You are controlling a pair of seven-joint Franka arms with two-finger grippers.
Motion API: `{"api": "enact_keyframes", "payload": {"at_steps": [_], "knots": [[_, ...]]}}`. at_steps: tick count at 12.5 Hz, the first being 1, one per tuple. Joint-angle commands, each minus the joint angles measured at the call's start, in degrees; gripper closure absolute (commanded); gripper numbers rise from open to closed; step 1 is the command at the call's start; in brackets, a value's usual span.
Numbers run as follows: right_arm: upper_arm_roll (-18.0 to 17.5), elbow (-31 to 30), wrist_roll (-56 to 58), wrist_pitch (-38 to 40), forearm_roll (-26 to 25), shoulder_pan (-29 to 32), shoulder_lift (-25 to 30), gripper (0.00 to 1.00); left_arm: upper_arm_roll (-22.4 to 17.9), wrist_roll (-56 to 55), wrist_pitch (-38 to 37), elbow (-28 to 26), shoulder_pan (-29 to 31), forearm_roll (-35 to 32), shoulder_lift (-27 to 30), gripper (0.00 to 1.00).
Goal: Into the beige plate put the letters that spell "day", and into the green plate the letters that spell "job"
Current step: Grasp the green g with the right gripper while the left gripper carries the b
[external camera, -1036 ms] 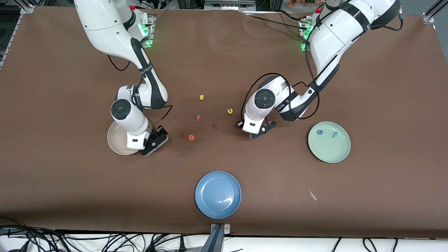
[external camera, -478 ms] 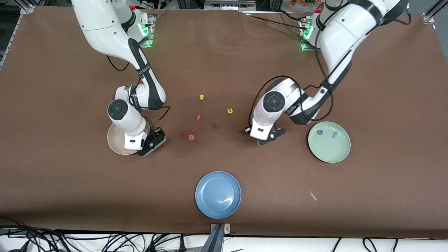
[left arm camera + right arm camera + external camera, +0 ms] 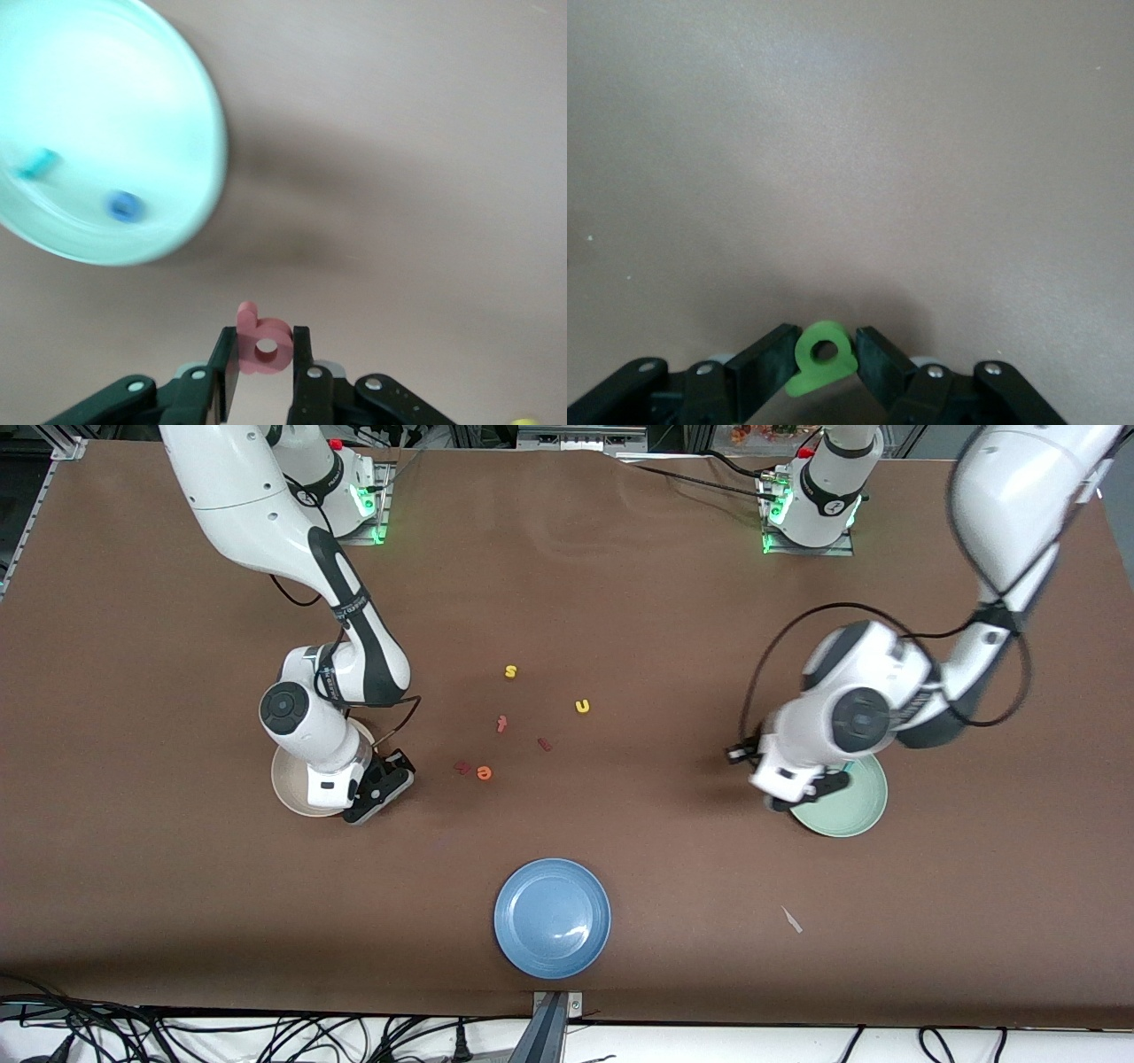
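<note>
Clamped between the left gripper's [image 3: 264, 376] fingers is the salmon-red "b" [image 3: 262, 340], held in the air over the brown table [image 3: 673, 611] beside the rim of the green plate [image 3: 864, 808]. That plate already holds 2 letters: the blue "o" [image 3: 125, 206] and the teal "j" [image 3: 38, 163], lying apart from each other in its bowl. In the front view the left wrist covers much of the plate, so only the part nearer the camera shows.

At the right arm's end, the right gripper [image 3: 822, 372] pinches the green loop-and-stem letter [image 3: 821, 355] between its fingers, just beside the beige plate [image 3: 288, 793] on the side toward the table's middle. The wrist hides most of that plate, so what lies in it cannot be told.

Between the 2 arms lie 6 loose letters, none touching: a yellow "s" [image 3: 510, 671], a yellow "u" [image 3: 582, 706], a salmon piece [image 3: 501, 724], 2 dark red pieces [image 3: 544, 744] [image 3: 462, 766] and an orange round letter [image 3: 483, 772]. Nearer the camera sits a blue plate [image 3: 552, 917], with a pale scrap [image 3: 791, 919] toward the left arm's end.
</note>
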State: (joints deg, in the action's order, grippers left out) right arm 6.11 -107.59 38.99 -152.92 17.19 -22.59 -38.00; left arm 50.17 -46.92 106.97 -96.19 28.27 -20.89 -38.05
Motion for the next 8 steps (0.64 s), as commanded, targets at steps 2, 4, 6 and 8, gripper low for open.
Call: {"api": "enact_keyframes", "payload": {"at_steps": [2, 4, 6, 8], "knots": [[-0.8, 1.0, 1.8, 0.2, 1.0, 1.2, -1.4, 0.79, -2.0, 9.7, -0.2, -2.2, 4.9, -4.0, -1.0, 1.0], [-0.8, 3.2, 1.7, 4.6, 1.0, 1.2, -1.1, 0.79, -3.8, 9.9, 3.6, -2.2, 4.9, -7.6, -4.5, 1.0], [-0.1, 6.9, 1.7, 13.1, 1.0, 1.3, 0.3, 0.79, -6.6, 10.0, 8.7, -2.1, 4.2, -8.3, -6.5, 1.0], [1.1, 8.4, 2.1, 18.1, 0.5, 1.6, 1.7, 0.79, -7.3, 10.0, 10.2, -1.5, 3.6, -11.8, -8.4, 0.96]]}}
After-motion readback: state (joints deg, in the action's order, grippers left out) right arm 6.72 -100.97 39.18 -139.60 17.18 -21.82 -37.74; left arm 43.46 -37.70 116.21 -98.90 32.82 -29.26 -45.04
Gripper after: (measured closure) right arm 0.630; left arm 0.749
